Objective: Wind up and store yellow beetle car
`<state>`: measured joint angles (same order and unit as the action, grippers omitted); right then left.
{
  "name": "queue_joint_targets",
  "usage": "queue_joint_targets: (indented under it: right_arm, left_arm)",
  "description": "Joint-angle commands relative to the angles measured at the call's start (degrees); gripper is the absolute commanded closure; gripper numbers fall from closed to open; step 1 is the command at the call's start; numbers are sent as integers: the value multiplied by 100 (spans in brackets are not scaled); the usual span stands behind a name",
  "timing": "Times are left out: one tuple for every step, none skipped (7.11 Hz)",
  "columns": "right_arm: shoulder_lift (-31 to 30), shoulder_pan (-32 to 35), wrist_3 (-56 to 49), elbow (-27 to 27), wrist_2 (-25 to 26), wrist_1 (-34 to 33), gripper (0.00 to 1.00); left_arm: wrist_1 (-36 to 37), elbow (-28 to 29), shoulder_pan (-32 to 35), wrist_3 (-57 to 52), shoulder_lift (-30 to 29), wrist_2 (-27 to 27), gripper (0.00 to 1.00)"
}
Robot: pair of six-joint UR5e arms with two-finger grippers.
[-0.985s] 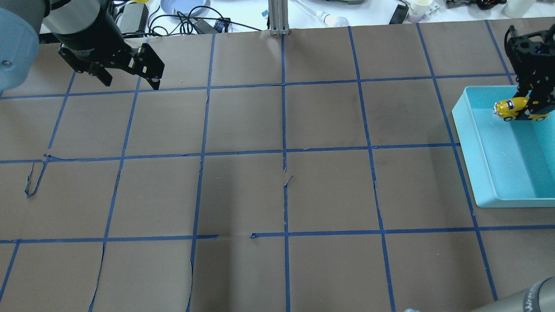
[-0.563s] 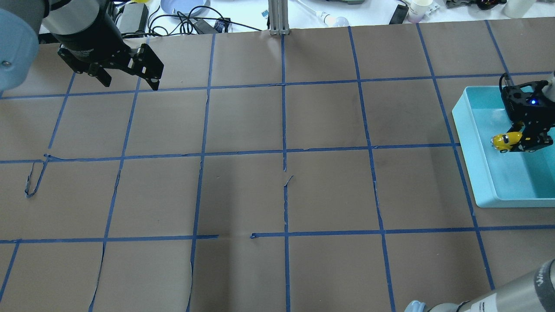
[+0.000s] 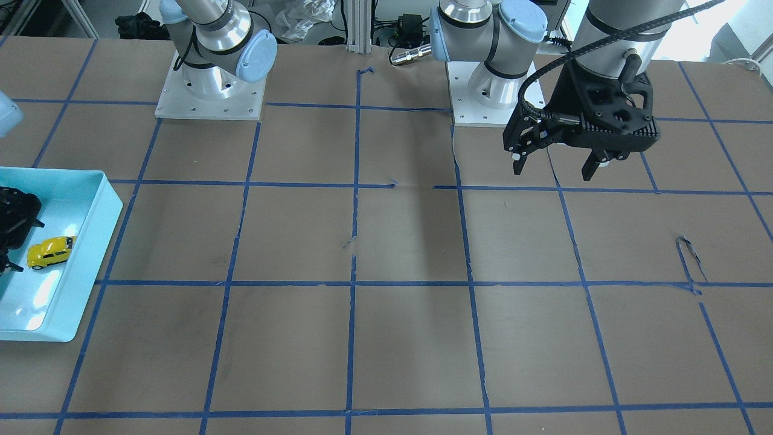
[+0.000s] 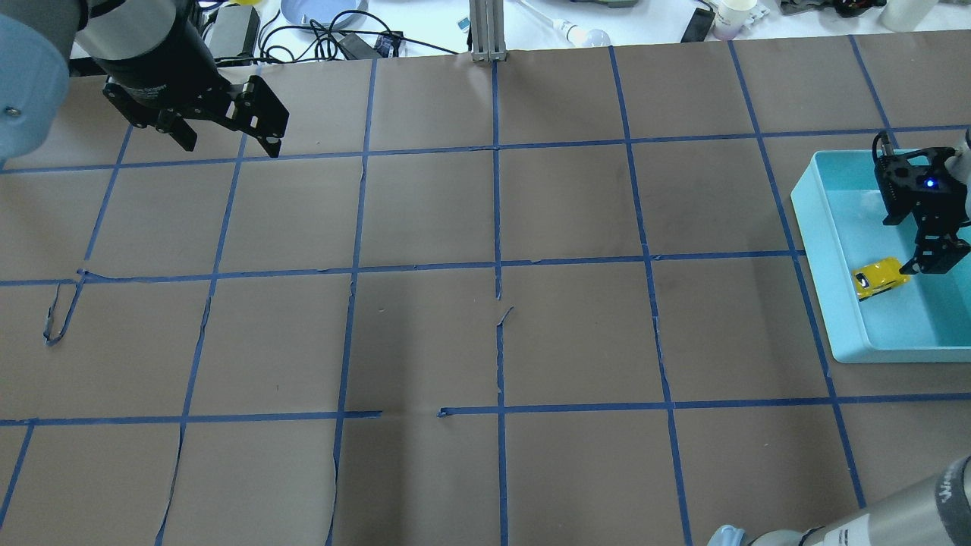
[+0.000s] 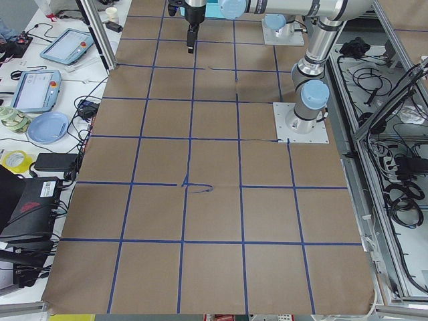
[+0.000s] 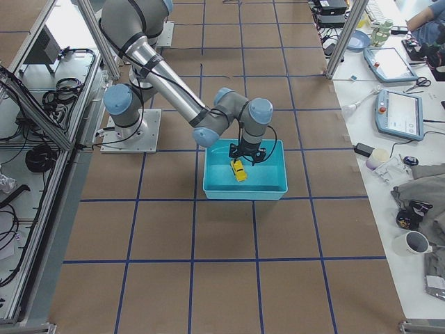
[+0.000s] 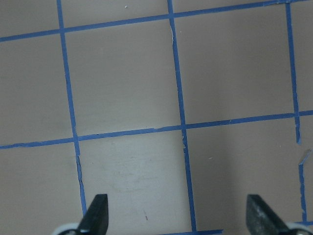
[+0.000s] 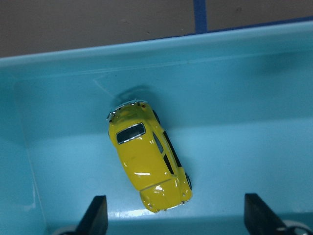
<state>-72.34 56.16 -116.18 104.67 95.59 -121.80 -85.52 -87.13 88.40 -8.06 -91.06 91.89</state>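
The yellow beetle car [image 4: 878,278] lies on its wheels on the floor of the light blue bin [image 4: 815,250], near the bin's left wall. It also shows in the front view [image 3: 50,252], the right side view [image 6: 238,170] and the right wrist view [image 8: 149,161]. My right gripper [image 4: 929,265] is open just above and beside the car, and its fingers do not touch it in the right wrist view [image 8: 176,215]. My left gripper [image 4: 227,144] is open and empty, held above the far left of the table [image 3: 552,174].
The bin [image 3: 81,272] stands at the table's right edge and holds only the car. The brown paper is marked with a blue tape grid [image 4: 497,265], with some loose and torn tape. Cables and clutter lie beyond the far edge [image 4: 341,30].
My right gripper came down into the bin with the car, then opened and let it go. The car now rests on the bin floor. The left arm has barely moved.
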Motion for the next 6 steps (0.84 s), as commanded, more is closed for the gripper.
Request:
queue_joint_targets:
  right_arm:
    - [-838, 17, 951, -191, 39, 208, 2]
    - [-1130, 44, 2088, -436, 30, 714, 4]
    - [-1176, 79, 3422, -708, -66, 1528, 4]
    - [-1246, 305, 4828, -1059, -423, 2128, 2]
    - [-1265, 647, 6277, -1376, -505, 2691, 0]
    - [-1282, 1059, 7901, -1509, -506, 2775, 0]
  left_arm:
    - [0, 12, 2, 15, 1, -31, 0]
    - [0, 12, 2, 6, 1, -14, 0]
    - [0, 3, 2, 41, -8, -22, 0]
    - [0, 12, -7, 41, -8, -22, 0]
    - [0, 12, -7, 41, 1, -5, 0]
    - [0, 12, -7, 33, 9, -14, 0]
